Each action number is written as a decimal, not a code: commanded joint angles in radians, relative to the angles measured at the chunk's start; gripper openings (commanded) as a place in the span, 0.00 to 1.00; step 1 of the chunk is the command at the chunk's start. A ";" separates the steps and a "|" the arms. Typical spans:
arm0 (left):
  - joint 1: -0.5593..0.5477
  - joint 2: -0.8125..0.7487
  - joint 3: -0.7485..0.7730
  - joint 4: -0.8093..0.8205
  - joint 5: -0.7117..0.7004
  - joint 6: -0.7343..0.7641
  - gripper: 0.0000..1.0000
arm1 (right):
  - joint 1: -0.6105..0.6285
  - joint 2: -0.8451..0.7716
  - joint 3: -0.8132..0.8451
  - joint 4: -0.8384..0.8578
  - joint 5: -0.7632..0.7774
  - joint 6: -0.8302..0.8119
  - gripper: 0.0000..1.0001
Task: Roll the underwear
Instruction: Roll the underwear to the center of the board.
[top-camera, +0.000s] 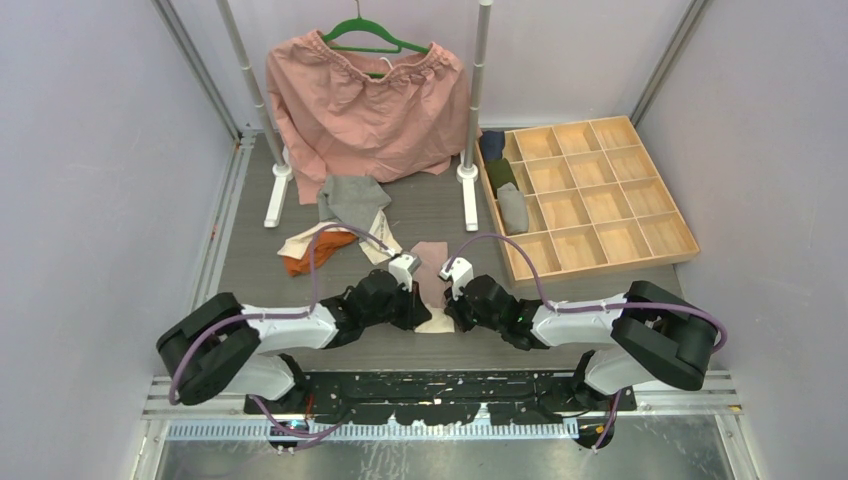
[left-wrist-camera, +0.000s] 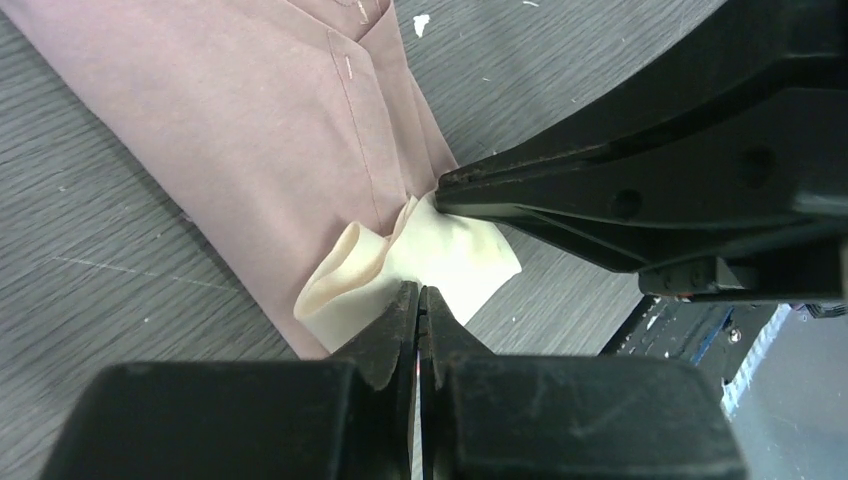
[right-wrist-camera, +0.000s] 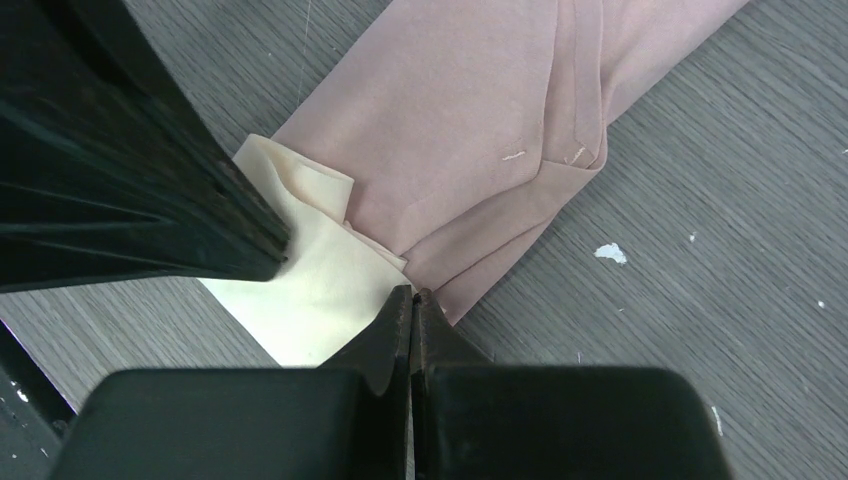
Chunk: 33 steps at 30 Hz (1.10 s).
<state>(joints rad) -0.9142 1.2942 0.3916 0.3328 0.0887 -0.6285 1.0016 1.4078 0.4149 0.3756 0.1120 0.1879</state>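
Where closed fingers meet, underwear lies.

Two black-and-white robot arms reach inward from their bases at the near edge of the grey table. The left arm stretches rightward and the right arm leftward, both low and nearly level, meeting near the middle. The black two-finger left gripper has its jaws pressed together, fingertips touching. The black two-finger right gripper is closed the same way. The two grippers angle toward each other, tips near but apart.
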 joint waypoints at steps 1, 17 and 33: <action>-0.003 0.073 0.002 0.205 0.024 -0.026 0.01 | 0.002 -0.017 -0.003 0.025 0.024 0.014 0.01; -0.002 0.078 0.007 0.099 -0.124 -0.024 0.01 | 0.002 -0.015 -0.001 0.016 0.020 0.015 0.01; -0.002 0.137 -0.035 0.097 -0.134 -0.027 0.01 | 0.002 -0.132 0.005 -0.021 -0.003 -0.080 0.25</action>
<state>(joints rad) -0.9142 1.4017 0.3752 0.4305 -0.0273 -0.6552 1.0016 1.3651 0.4149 0.3565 0.1104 0.1738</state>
